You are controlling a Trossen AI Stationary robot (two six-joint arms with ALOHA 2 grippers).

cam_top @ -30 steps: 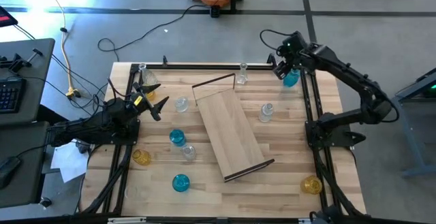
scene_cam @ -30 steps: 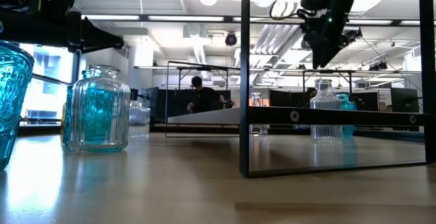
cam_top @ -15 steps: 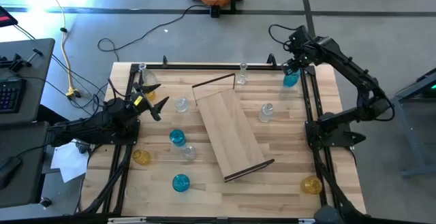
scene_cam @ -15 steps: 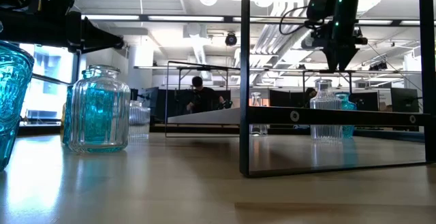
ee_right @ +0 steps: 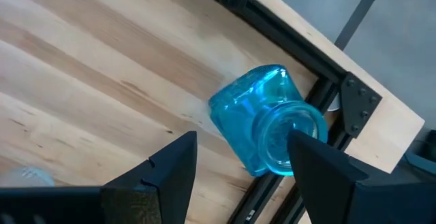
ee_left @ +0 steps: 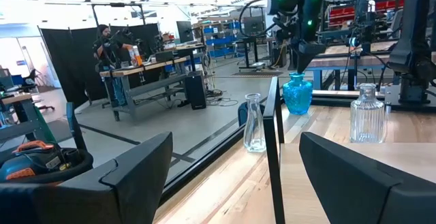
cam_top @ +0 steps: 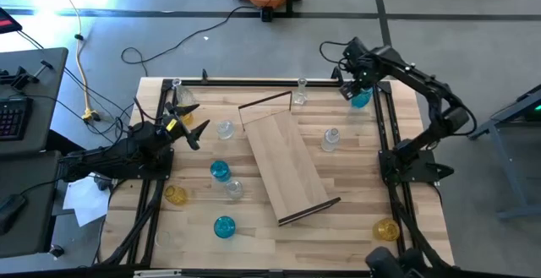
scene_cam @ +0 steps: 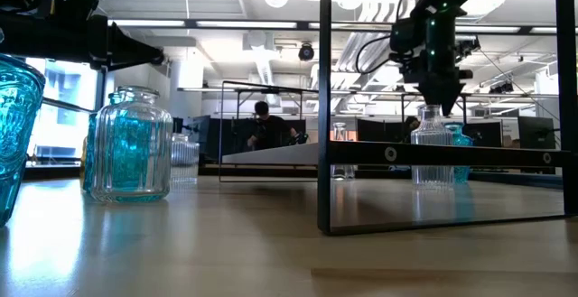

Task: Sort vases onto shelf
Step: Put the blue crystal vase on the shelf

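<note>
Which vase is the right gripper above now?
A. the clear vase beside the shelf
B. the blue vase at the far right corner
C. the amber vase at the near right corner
B: the right wrist view looks down past the open right gripper onto the blue vase.

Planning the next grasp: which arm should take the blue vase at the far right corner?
The right. Its gripper hangs open directly above that blue vase, while the left gripper waits across the table, beyond the shelf.
</note>
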